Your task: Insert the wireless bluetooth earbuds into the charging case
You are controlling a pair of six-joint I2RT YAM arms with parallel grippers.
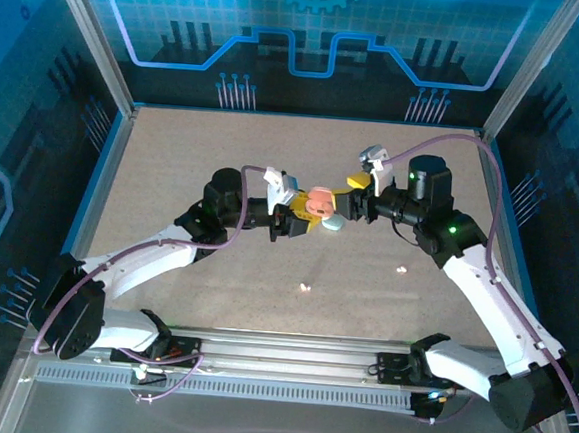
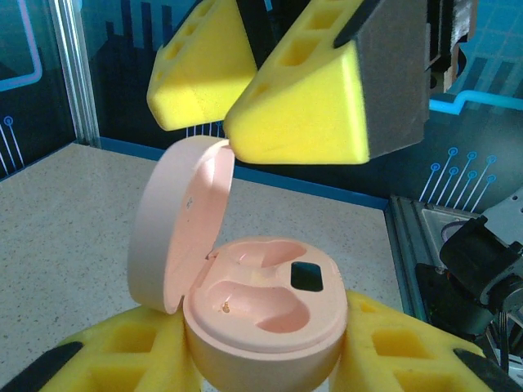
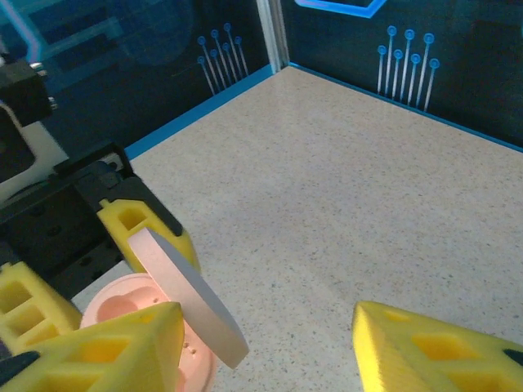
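Left hand: pressed onto the base of the charging case, a yellow finger on either side. The case appears raised off the table, with its lid swung open and standing upright. Right hand: spread and empty; one of its fingers rests against the top rim of the lid.

Hazards from this position:

- Further pressure from the right hand on the lid rim could over-extend the hinge, or lever the case out of the left hand's pinch; the rounded base offers the pads little purchase.
- If the right hand draws away sideways, the lid may drop closed; the sockets would then be covered before anything is loaded.
- Both sockets read as empty in the left wrist view, so loading has not begun. The parts to be picked are far smaller than a fingertip and may skid or flick away under the pads.

Location of the earbuds: two pale bits lie on the table, not in the case. One earbud sits toward the near edge at about mid-width; the second earbud sits nearer the right edge, beside the right forearm. Both are well apart from either hand and from the case, so a reach down and back toward the near edge would be needed.
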